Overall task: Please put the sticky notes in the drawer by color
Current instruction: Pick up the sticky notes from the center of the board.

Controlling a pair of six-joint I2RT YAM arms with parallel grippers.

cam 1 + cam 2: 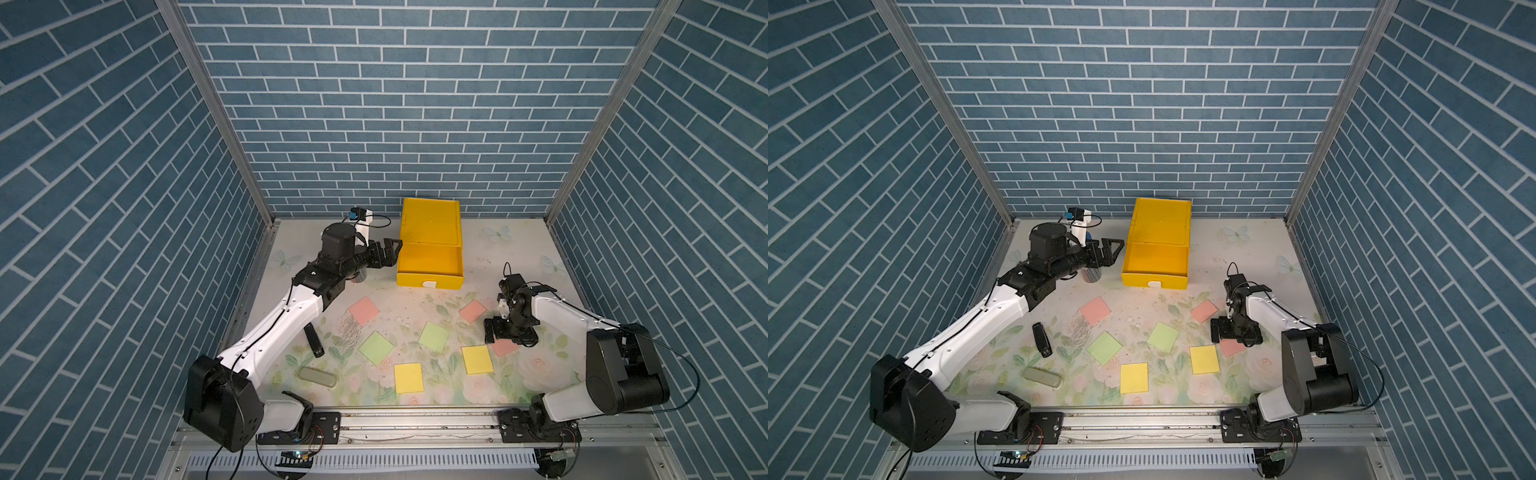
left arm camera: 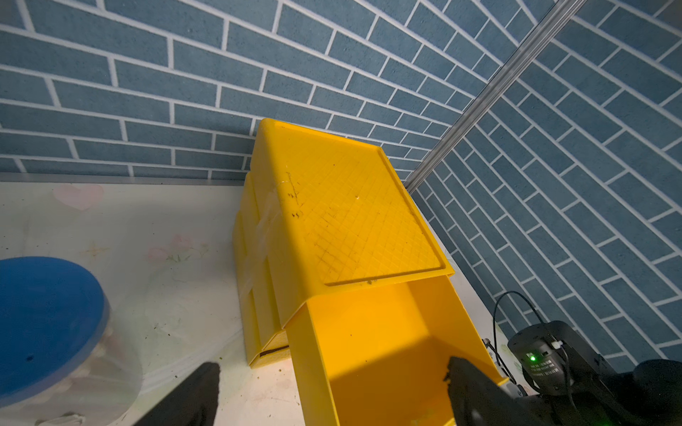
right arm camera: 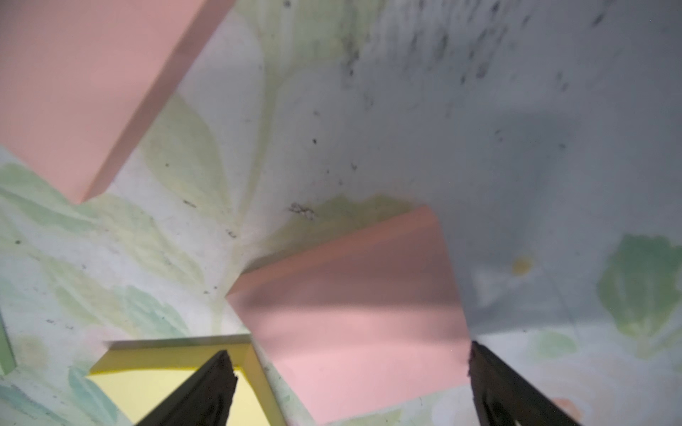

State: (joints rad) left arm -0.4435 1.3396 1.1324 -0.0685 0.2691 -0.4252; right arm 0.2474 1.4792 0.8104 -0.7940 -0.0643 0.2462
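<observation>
Flowered table mat (image 1: 519,257) covers the cell floor. The yellow drawer cabinet (image 1: 431,224) stands at the back wall, near the middle. Its long axis runs from the wall toward the robot's rail, front facing the rail. The top drawer (image 1: 430,268) is pulled out, its yellow inside and white handle in view. The lower drawers are hidden from above, and the left wrist view gives only slivers of their side. Left gripper (image 1: 392,254) hovers just beside the open drawer's left wall, fingers spread, nothing between them. Right gripper (image 1: 508,337) sits low over one pink note (image 3: 350,324), fingers apart on either side of it; contact cannot be told. Both top views hide most of this note under the gripper. The jar with blue lid (image 2: 44,317) is cut off in the left wrist view and mostly behind the left arm from above. Six other notes lie flat on the mat before the cabinet. The two pink (image 1: 364,310) (image 1: 473,311) and two green (image 1: 376,347) (image 1: 433,336) are turned cornerwise, while the two yellow (image 1: 409,377) (image 1: 477,359) are nearly square to the rail. The right wrist view is blurred. A black oblong object (image 1: 313,340) and a grey-green flat case (image 1: 319,377) lie by the left arm, identity unclear.
</observation>
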